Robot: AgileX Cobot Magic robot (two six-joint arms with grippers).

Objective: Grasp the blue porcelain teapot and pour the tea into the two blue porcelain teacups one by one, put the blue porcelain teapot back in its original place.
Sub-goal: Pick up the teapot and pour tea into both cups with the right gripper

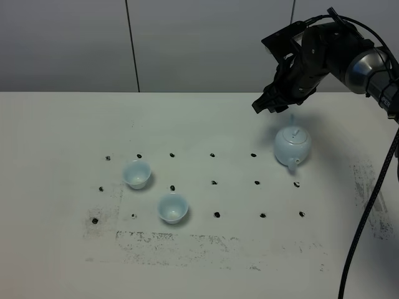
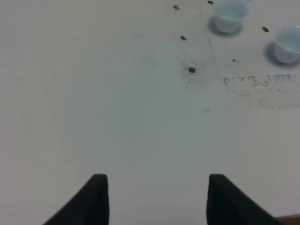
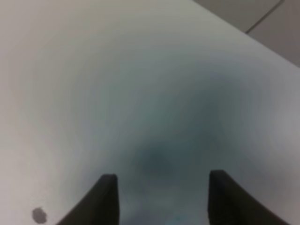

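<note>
The blue porcelain teapot (image 1: 292, 146) stands upright on the white table (image 1: 62, 137) at the right, lid on, spout toward the front. My right gripper (image 1: 272, 106) hangs just above and behind it, slightly to its left. In the right wrist view this gripper (image 3: 161, 197) is open with blurred table and a bit of the teapot between its fingers (image 3: 105, 199). The two blue porcelain teacups (image 1: 137, 174) (image 1: 173, 207) sit upright at the left-centre. The left wrist view shows my left gripper (image 2: 157, 197) open over bare table, with both teacups (image 2: 229, 16) (image 2: 287, 43) far ahead of it.
Small black marks (image 1: 214, 182) dot the table in a grid between the cups and the teapot. Smudged grey patches (image 1: 168, 240) run along the front. A black cable (image 1: 368, 212) hangs down at the right edge. A grey panelled wall (image 1: 187, 43) stands behind the table.
</note>
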